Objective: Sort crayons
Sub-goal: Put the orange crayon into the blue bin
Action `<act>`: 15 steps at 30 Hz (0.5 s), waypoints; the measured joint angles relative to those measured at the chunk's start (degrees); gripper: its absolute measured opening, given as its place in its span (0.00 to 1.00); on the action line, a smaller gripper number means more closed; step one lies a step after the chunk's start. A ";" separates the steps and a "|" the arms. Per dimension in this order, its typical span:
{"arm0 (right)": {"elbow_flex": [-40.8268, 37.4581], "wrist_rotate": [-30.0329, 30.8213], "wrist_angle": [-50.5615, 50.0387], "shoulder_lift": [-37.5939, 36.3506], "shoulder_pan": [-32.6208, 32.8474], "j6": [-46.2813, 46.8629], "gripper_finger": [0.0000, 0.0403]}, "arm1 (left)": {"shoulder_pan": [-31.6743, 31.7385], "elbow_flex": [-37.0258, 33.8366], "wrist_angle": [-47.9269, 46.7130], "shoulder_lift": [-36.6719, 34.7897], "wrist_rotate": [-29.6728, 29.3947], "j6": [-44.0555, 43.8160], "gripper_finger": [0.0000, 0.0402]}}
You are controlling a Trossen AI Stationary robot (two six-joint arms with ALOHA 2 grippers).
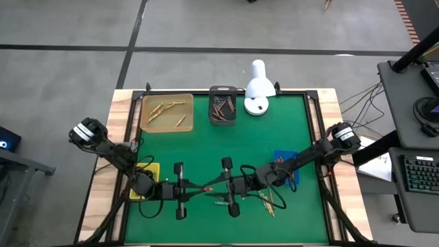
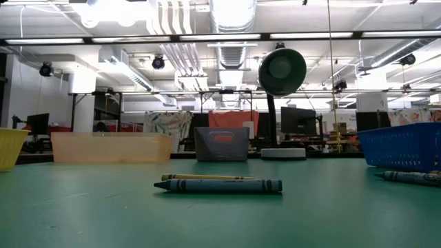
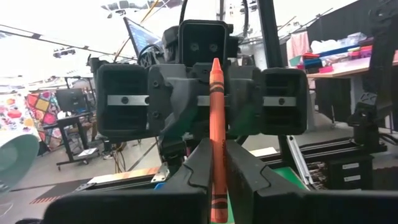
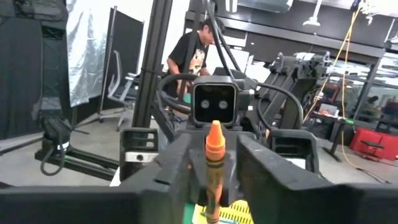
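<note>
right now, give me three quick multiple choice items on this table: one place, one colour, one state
1. The white lamp stands:
A) at the table centre
B) at the far edge beside the dark tray
C) in the yellow tray

2. The crayon in the left end effector is:
A) blue
B) brown
C) orange

3. The left end effector is:
A) shut on the crayon
B) open and empty
C) lying on the table

Answers: B, the high view shows it there; C, the left wrist view shows orange; A, its fingers press both sides.
</note>
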 joint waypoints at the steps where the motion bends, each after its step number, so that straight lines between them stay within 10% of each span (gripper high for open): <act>1: 0.09 -0.04 -0.02 0.00 0.01 0.00 0.26 | 0.00 0.03 0.00 0.00 0.00 -0.02 0.02; 6: 0.37 -0.01 -0.02 0.00 -0.10 -1.09 0.05 | -0.07 0.32 0.00 0.04 -0.83 -0.08 0.06; 15: 0.37 1.26 -0.19 -0.02 -0.14 -1.11 0.04 | -0.11 0.62 -0.07 0.04 -5.39 -1.06 0.14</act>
